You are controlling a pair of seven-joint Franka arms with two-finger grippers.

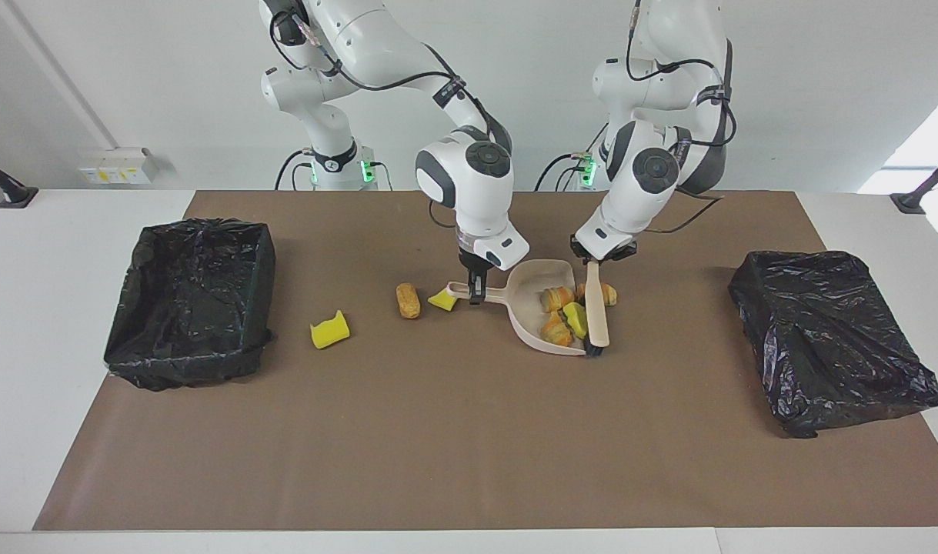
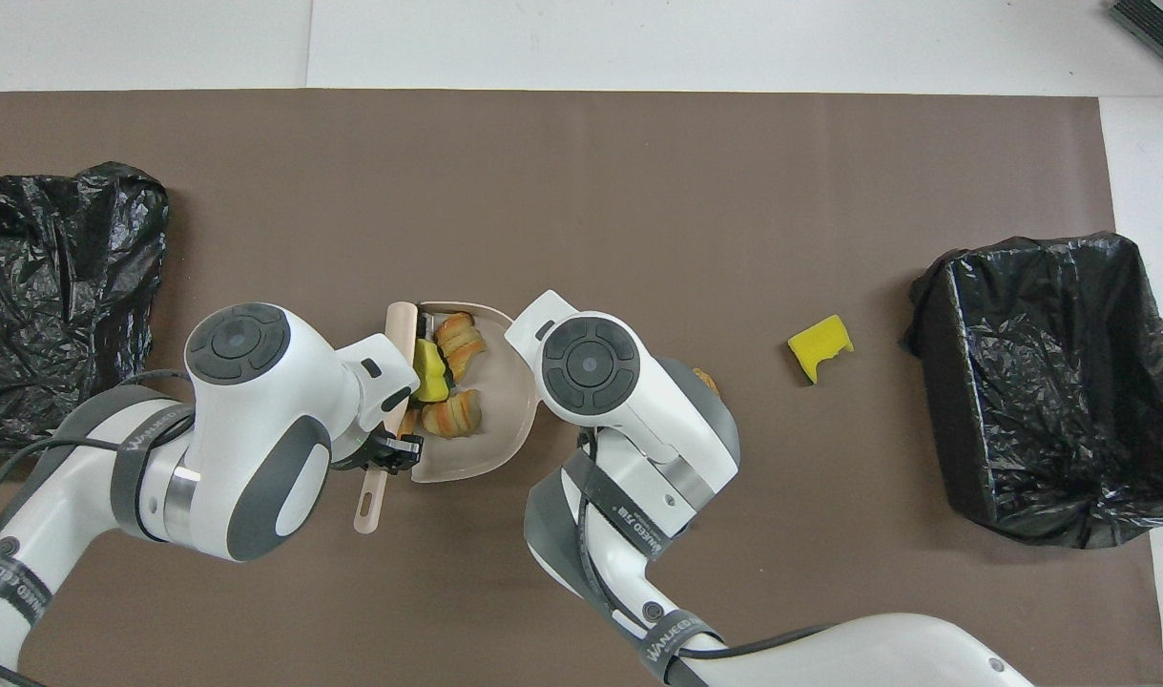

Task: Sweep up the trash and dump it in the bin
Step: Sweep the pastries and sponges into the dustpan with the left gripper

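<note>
The dustpan (image 1: 542, 312) is held flat on the brown mat (image 1: 453, 446) by the right tool (image 1: 476, 296), which is clamped shut on its handle, so that its open mouth faces the brush (image 1: 596, 312). The brush is gripped by its handle in the closed left tool (image 1: 594, 260) and is laid across the pan's mouth, its bristles down on the mat, apparently to pen the swept pieces inside.

Part of the trash is seen gathered in the pan: two golden-brown croissant-like pieces (image 1: 557, 296) and a yellow sponge chunk (image 1: 575, 317) with a green face. A third croissant piece (image 1: 605, 292) is seen at the brush's handle, at the pan's edge; whether it lies inside cannot be told.

Three bits are left on the mat toward the right arm's end of the table: a small yellow wedge (image 1: 442, 301) just beside the pan's handle, an oblong brown bread roll (image 1: 408, 300) next to it, and a notched yellow sponge (image 1: 329, 329) near the open black-lined bin (image 1: 191, 300). A second black bag (image 1: 830, 338) lies at the left arm's end. Dumping is judged not yet begun.
</note>
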